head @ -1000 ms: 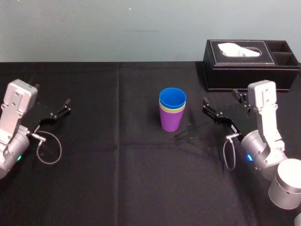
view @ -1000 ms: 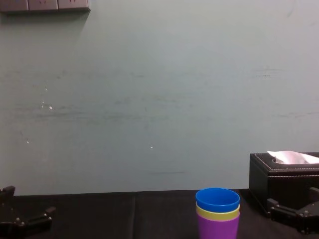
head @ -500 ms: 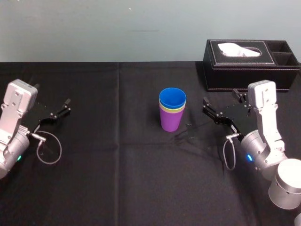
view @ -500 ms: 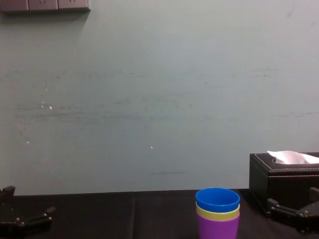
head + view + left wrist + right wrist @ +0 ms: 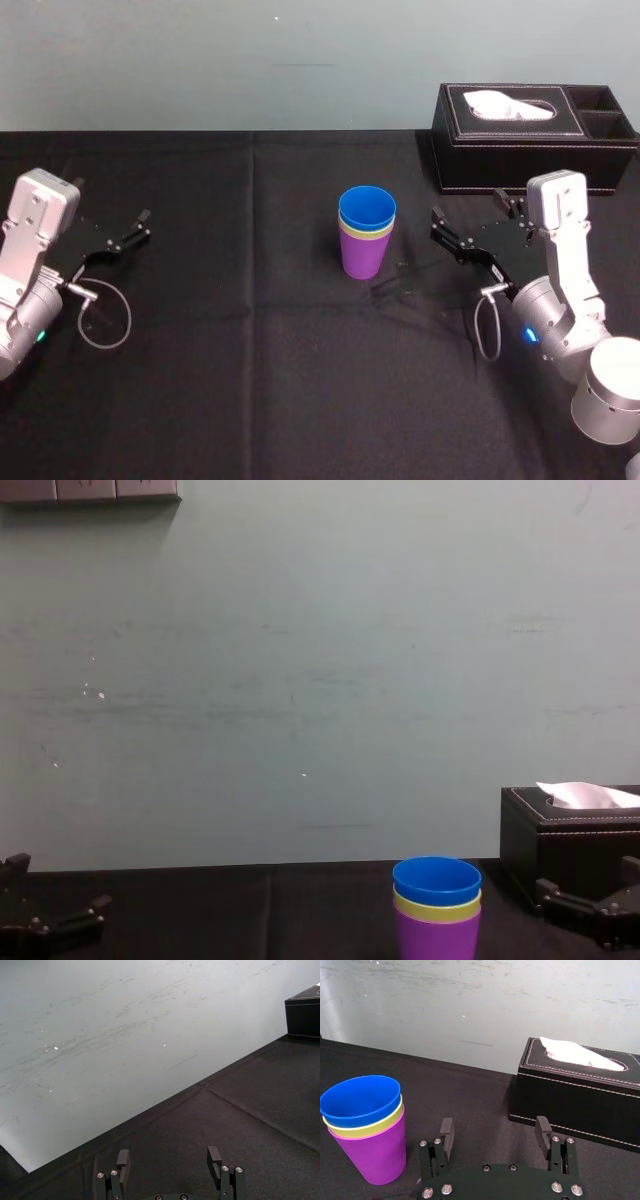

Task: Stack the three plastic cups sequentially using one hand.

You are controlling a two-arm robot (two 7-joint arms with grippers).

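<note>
Cups stand nested in one upright stack near the middle of the black bench (image 5: 250,380). The purple cup (image 5: 362,260) is at the bottom on the cloth. The yellow-green cup (image 5: 366,235) sits inside it with just a narrow band below its rim showing. The blue cup (image 5: 367,209) is on top, mouth up.

The right end effector (image 5: 495,1129) is to the right of the stack, near it but not touching. Its two fingers (image 5: 446,1130) are spread wide with nothing between them. From the head view it is hard to say whether it rests on the bench or hangs just above it. A grey cable loops from its silver wrist.

A black tissue box (image 5: 530,140) with a white tissue poking out of its top stands behind this arm, at the bench's far right.

The left end effector (image 5: 169,1156) is parked at the far left of the bench, well apart from the cups, with its fingers also apart and empty.
</note>
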